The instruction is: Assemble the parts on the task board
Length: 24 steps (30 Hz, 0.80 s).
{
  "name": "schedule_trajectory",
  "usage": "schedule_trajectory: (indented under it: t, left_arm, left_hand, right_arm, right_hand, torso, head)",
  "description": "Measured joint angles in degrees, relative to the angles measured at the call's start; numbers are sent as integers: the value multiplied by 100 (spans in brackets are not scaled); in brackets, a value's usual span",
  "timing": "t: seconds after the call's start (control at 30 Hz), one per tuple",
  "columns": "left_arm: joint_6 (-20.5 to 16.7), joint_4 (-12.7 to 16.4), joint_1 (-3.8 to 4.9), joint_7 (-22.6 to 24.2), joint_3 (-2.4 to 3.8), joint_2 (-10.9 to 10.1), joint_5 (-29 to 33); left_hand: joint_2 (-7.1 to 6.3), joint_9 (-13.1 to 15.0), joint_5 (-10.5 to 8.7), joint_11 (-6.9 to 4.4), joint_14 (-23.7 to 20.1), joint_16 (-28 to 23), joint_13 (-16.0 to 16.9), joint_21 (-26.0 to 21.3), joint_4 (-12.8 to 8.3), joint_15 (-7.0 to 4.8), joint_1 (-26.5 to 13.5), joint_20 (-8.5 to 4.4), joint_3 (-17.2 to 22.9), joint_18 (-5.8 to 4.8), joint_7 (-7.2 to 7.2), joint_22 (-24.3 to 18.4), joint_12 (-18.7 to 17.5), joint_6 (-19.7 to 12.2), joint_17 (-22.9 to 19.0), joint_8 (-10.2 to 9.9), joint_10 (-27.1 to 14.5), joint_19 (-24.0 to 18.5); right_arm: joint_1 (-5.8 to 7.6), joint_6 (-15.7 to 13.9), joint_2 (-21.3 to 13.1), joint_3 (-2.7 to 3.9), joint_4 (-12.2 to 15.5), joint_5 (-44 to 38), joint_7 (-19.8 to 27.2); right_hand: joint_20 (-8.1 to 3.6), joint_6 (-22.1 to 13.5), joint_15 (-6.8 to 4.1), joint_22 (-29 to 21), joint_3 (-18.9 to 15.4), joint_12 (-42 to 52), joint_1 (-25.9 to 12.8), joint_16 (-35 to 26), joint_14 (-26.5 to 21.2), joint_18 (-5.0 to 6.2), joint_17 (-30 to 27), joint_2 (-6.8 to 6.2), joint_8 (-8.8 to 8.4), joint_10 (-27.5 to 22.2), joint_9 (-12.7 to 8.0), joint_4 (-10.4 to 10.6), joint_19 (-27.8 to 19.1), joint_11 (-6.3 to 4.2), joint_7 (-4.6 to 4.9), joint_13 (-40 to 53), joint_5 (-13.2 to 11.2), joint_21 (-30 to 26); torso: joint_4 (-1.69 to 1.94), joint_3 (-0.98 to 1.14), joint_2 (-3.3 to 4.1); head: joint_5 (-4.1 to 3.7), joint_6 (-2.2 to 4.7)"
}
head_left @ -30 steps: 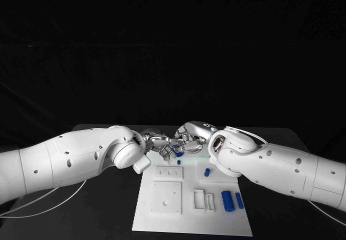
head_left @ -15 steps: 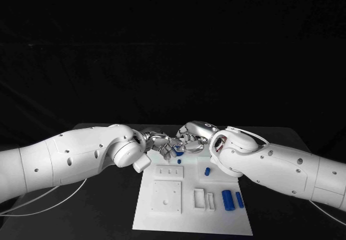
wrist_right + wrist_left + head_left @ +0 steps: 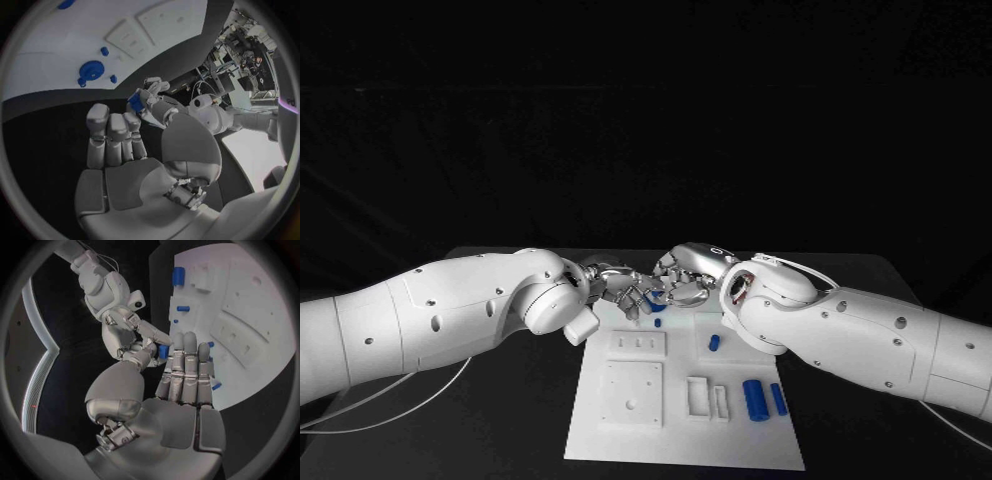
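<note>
While my silver left hand and right hand meet fingertip to fingertip above the far end of the white task board, they pinch one small blue part together. Smooth blue cylinders lie on the board's matte plate; the black counter surrounds it.

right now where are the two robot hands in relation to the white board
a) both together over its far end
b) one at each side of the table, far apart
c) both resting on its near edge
a: the left robot hand and the right robot hand meet close together above the far end of the white board, with a small blue part between them.
</note>
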Motion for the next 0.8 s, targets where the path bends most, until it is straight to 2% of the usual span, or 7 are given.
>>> schedule_trajectory:
  t: [0.17, 0.23, 0.8]
  left_arm:
    - [6, -5, 0, -4, -3, 6, 0]
    - [7, -15, 0, -7, -4, 7, 0]
    - [28, -53, 2, -61, -4, 30, -97]
  left_hand:
    - [-10, -8, 0, -3, 0, 0, 10, 0, -34, 0, 12, 0, 73, 0, -6, 0, 0, 11, 0, 0, 4, 0]
    - [-10, -12, 10, -40, 0, 0, 26, 0, -40, 0, 13, 0, 103, 0, -20, 0, 0, 81, 0, 0, 42, 0]
    - [-10, -5, 55, -39, 0, 0, 31, 0, -69, 0, 13, 0, 133, 0, -40, 0, 0, 102, 0, 2, 43, 0]
  right_arm:
    - [-1, 12, -13, -1, 16, 0, 0]
    - [-1, 20, -18, -1, 27, 0, 0]
    - [-5, 74, -41, -4, 89, 2, -8]
  right_hand:
    - [1, -4, 1, 0, 0, 0, 0, 0, -1, 0, 0, 0, 0, 0, 1, 0, 0, 0, 4, 0, 0, 0]
    - [1, -5, 1, 0, 0, 0, 0, 0, -1, 0, 0, 0, 0, 0, 1, 0, -1, 0, 5, 0, 0, 0]
    - [-25, -8, -24, 0, -7, 0, -1, 0, -1, -1, -1, -1, -3, 1, 2, -7, -1, 1, 8, 0, 0, 0]
  torso:
    - [0, 0, 3]
    - [-1, 0, 3]
    - [1, 0, 3]
  head:
    - [-1, -12]
    - [-1, -19]
    - [5, -33]
